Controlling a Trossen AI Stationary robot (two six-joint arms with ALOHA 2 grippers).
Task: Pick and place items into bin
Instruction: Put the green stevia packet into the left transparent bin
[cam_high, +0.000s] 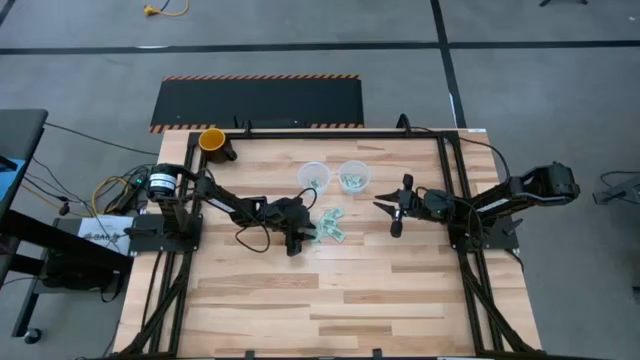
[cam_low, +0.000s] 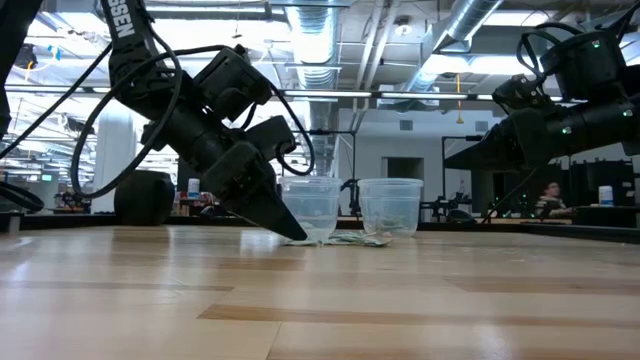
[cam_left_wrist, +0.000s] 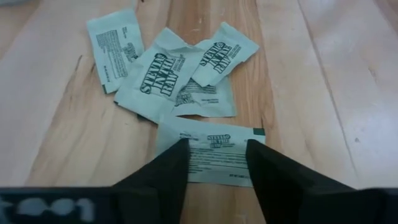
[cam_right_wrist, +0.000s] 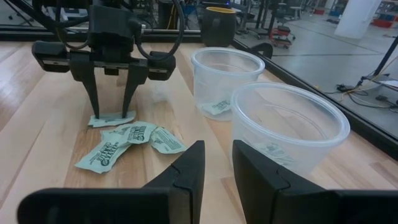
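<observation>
Several small pale green-and-white packets (cam_left_wrist: 174, 78) lie flat in a loose overlapping pile on the wooden table (cam_high: 260, 300), near its middle (cam_high: 331, 226). My left gripper (cam_left_wrist: 216, 146) is open and points down over the nearest packet (cam_left_wrist: 214, 155), one finger near each end of it; the right wrist view shows this too (cam_right_wrist: 112, 112). Two clear plastic cups (cam_high: 313, 177) (cam_high: 353, 177) stand just beyond the pile, each with a few packets inside. My right gripper (cam_right_wrist: 219, 149) hovers narrowly open to the right of the pile (cam_high: 395, 215), holding nothing. My left gripper comes at the nearest packet (cam_left_wrist: 214, 155) from above, slanting down, its open fingers (cam_left_wrist: 171, 168) over the packet's two ends. The packet lies flat on the table. I cannot tell whether the tips touch it.
An orange cup (cam_high: 212, 139) stands at the table's far left corner. The clear cups (cam_right_wrist: 227, 74) (cam_right_wrist: 289, 124) stand close beside my right gripper. Black frame rails (cam_high: 450, 180) run along the table's sides. Bare wood stretches toward the near edge.
</observation>
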